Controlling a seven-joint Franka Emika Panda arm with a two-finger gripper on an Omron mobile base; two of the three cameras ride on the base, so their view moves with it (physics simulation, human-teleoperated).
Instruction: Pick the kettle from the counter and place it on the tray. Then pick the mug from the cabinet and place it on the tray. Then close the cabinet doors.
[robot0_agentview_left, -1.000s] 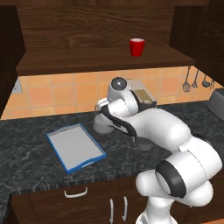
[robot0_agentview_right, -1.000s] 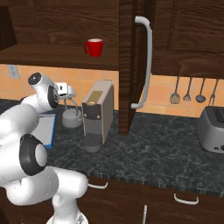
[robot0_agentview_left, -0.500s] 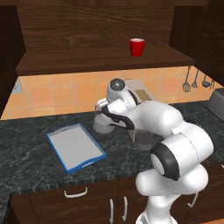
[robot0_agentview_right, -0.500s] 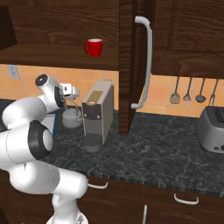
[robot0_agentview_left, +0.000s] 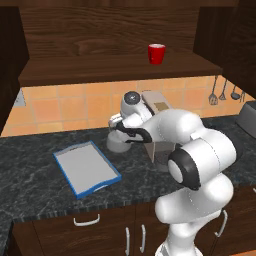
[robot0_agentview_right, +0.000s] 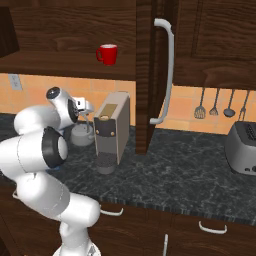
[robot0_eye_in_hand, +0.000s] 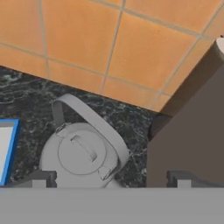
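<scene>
The gripper (robot0_eye_in_hand: 109, 183) hangs spread wide above the kettle (robot0_eye_in_hand: 81, 153), holding nothing; one fingertip (robot0_eye_in_hand: 37, 179) sits over the kettle's edge, the other beside the coffee machine (robot0_eye_in_hand: 192, 131). The kettle stands on the counter (robot0_agentview_left: 40, 172) just beside the tray (robot0_agentview_left: 85, 167)

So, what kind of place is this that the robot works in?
It looks like a home kitchen, in simulation. A dark stone counter runs below an orange tiled wall, a toaster and hanging utensils sit at the right, and a kettle stands beside a coffee machine.
</scene>
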